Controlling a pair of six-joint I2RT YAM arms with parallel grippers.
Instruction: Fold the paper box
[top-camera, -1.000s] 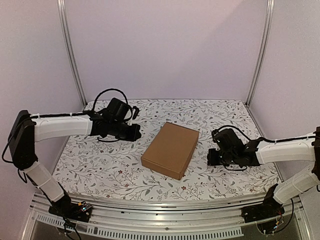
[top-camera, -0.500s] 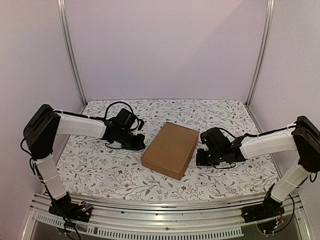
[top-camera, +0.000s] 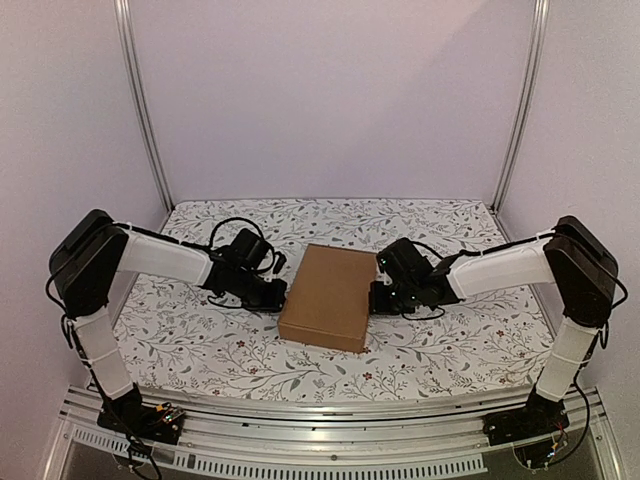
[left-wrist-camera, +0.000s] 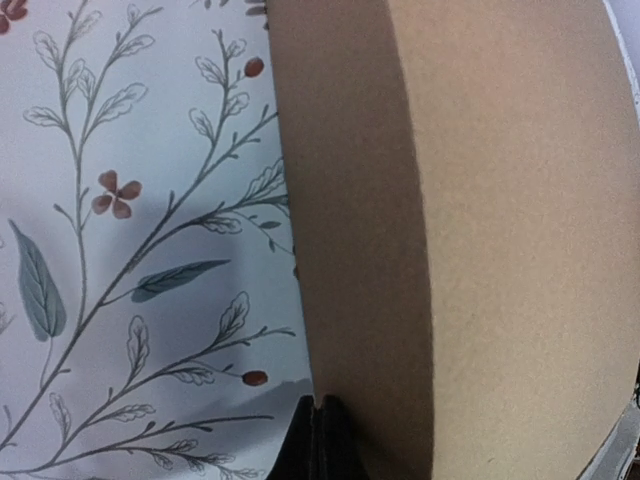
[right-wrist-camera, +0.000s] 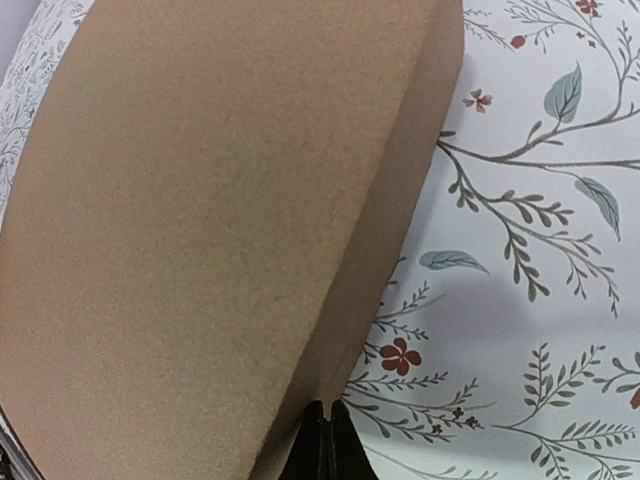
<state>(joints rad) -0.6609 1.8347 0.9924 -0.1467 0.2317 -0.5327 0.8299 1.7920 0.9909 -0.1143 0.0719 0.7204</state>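
Observation:
The paper box (top-camera: 325, 296) is a plain brown cardboard mailer, closed into a flat block, lying on the flowered table in the middle. My left gripper (top-camera: 280, 294) is shut and empty, its tips against the box's left side wall (left-wrist-camera: 350, 250). My right gripper (top-camera: 374, 300) is shut and empty, its tips against the box's right side wall (right-wrist-camera: 385, 270). The box top fills much of both wrist views (left-wrist-camera: 520, 230) (right-wrist-camera: 200, 220). No flaps or tabs show.
The table (top-camera: 200, 340) has a white cloth printed with leaves and red flowers. Lilac walls and two metal posts (top-camera: 140, 110) enclose it at the back and sides. An aluminium rail (top-camera: 320, 440) runs along the near edge.
Both arms have moved inward to the box, one at each side. The box has turned from slanted to nearly square with the table and shifted a little left.

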